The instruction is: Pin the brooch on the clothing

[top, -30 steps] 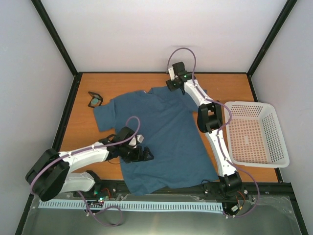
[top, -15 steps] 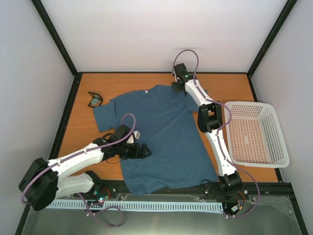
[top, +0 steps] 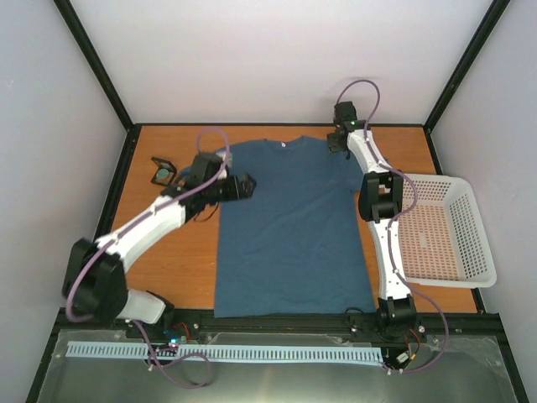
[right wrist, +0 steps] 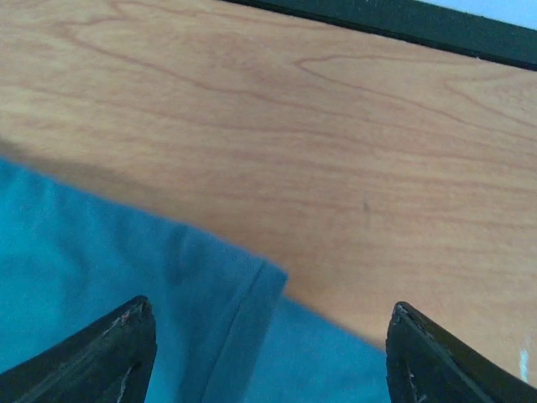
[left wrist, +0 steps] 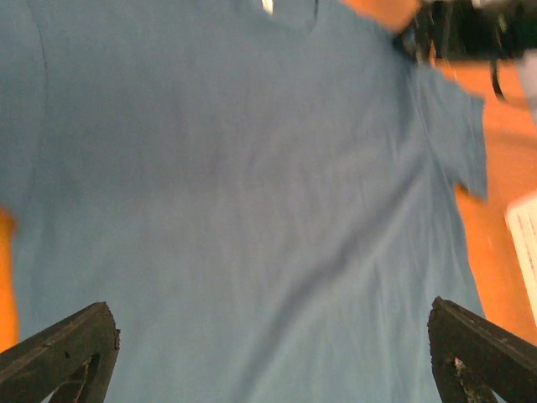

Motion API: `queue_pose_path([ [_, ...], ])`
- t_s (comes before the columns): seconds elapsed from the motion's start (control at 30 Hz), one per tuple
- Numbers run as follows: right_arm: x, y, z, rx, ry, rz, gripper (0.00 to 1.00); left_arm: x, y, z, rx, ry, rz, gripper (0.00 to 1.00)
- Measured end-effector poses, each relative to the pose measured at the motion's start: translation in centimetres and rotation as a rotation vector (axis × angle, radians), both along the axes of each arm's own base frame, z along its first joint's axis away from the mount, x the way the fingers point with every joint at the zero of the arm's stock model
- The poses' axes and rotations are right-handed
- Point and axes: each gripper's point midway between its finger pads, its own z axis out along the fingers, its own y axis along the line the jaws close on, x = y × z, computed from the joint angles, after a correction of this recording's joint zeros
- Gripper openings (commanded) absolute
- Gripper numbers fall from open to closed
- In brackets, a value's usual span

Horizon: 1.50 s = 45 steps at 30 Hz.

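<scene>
Top view: shirt [top: 289,235] lies flat on the table [top: 168,243], neck at the far side. Left gripper [top: 248,185] is over the shoulder on its own side, jaws spread, nothing in them. Brooch [top: 159,175] sits behind that gripper, just past the wrist, inside the black holder [top: 172,166] on bare wood. It is off the shirt and touched by neither arm. Right gripper [top: 336,143] is at the far sleeve on its side. The white basket [top: 480,252] is outboard of it, well apart.

Left wrist view: left gripper [left wrist: 268,311] has its jaws wide at both frame edges, released. Shirt [left wrist: 252,168] fills most of the view ahead and below. Blurred.

Right wrist view: right gripper [right wrist: 268,306] has its jaws apart — nothing clamped. The far edge of the shirt [right wrist: 126,269] lies below, toward the left jaw. Bare table [right wrist: 336,126] is ahead, with a black rail [right wrist: 403,21] at the far edge.
</scene>
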Motion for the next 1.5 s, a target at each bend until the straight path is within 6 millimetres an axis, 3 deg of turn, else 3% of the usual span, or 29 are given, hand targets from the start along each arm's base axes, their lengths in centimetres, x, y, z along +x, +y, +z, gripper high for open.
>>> queue_pose_path([
  [0.07, -0.9, 0.1, 1.0, -0.007, 0.016, 0.013, 0.71, 3.8, 0.1, 0.8, 0.02, -0.031, 0.033, 1.0],
  [0.17, -3.0, 0.4, 3.2, -0.002, 0.038, 0.019, 0.55, 8.6, -0.7, 1.2, 0.035, -0.053, 0.046, 1.0],
  [0.23, -5.3, 0.3, 4.7, 0.017, 0.056, 0.008, 0.47, 11.3, -1.3, 0.7, 0.042, -0.058, 0.045, 0.97],
  [0.33, -7.0, -1.0, 5.6, 0.055, 0.065, -0.027, 0.43, 14.8, -2.4, -0.5, 0.033, -0.046, 0.027, 0.96],
  [0.53, -7.6, -4.4, 2.4, 0.09, 0.123, -0.092, 0.36, 20.8, -4.3, -3.2, 0.028, -0.076, -0.025, 0.94],
  [0.7, -8.1, -5.1, -0.9, 0.091, 0.18, -0.106, 0.36, 24.5, -5.6, -6.1, 0.047, -0.099, -0.061, 0.96],
  [0.8, -8.1, -5.4, -1.5, 0.092, 0.18, -0.112, 0.37, 25.1, -5.2, -8.8, 0.057, -0.063, -0.062, 0.97],
  [0.93, -7.9, -6.7, -1.6, 0.094, 0.157, -0.136, 0.38, 26.1, -2.6, -12.8, 0.085, -0.011, -0.042, 0.97],
  [1.13, -7.7, -8.5, -1.4, 0.088, 0.137, -0.166, 0.4, 28.9, 0.9, -12.7, 0.079, -0.036, -0.006, 1.0],
  [1.23, -7.8, -8.3, -1.2, 0.079, 0.153, -0.156, 0.49, 29.1, 1.7, -12.5, 0.095, -0.032, -0.011, 1.0],
  [1.37, -8.9, -7.3, -0.6, 0.041, 0.187, -0.142, 0.66, 28.1, 1.6, -11.9, 0.127, -0.01, -0.033, 1.0],
  [1.43, -10.5, -5.7, 0.4, 0.03, 0.195, -0.12, 0.73, 26.9, 1.5, -10.5, 0.144, -0.003, -0.036, 1.0],
  [1.5, -13.0, -3.4, 2.1, 0.037, 0.194, -0.09, 0.74, 24.9, 0.9, -7.8, 0.153, -0.015, -0.044, 1.0],
])
